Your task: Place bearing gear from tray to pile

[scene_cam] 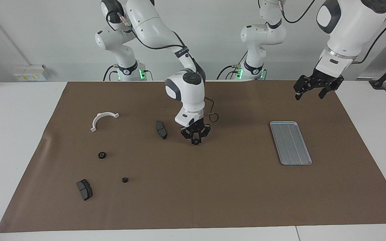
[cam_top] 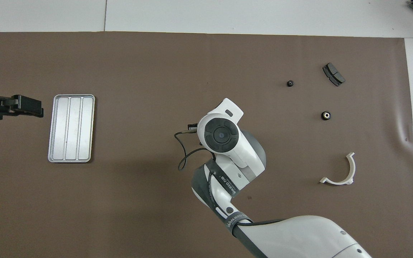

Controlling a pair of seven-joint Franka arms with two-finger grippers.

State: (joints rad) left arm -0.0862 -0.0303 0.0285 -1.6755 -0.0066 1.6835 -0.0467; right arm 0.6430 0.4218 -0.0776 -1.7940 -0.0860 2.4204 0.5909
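Your right gripper (scene_cam: 196, 142) hangs over the brown mat (scene_cam: 213, 194) near the middle of the counter (scene_cam: 12, 134), its jaws drawn in on a small black bearing gear (scene_cam: 196, 142) held at the fingertips, just above the mat. In the overhead view the arm's wrist covers both gripper and gear.

Taking the tray (scene_cam: 290, 143) as your landmark: it lies flat and bare toward the left arm's end of the mat, and the held gear is well apart from it, toward the right arm's end. A dark brake pad (scene_cam: 161, 129) lies on the mat just beside the right gripper, farther again from the tray. The rest of the pile is farther still from the tray: a white half-ring bracket (scene_cam: 103, 120), a second brake pad (scene_cam: 84, 189), and two small black round parts (scene_cam: 102, 155) (scene_cam: 125, 179) between them.

Your left gripper (scene_cam: 316, 91) waits in the air beside the tray's outer long side, over the mat's edge, jaws wide and holding nothing
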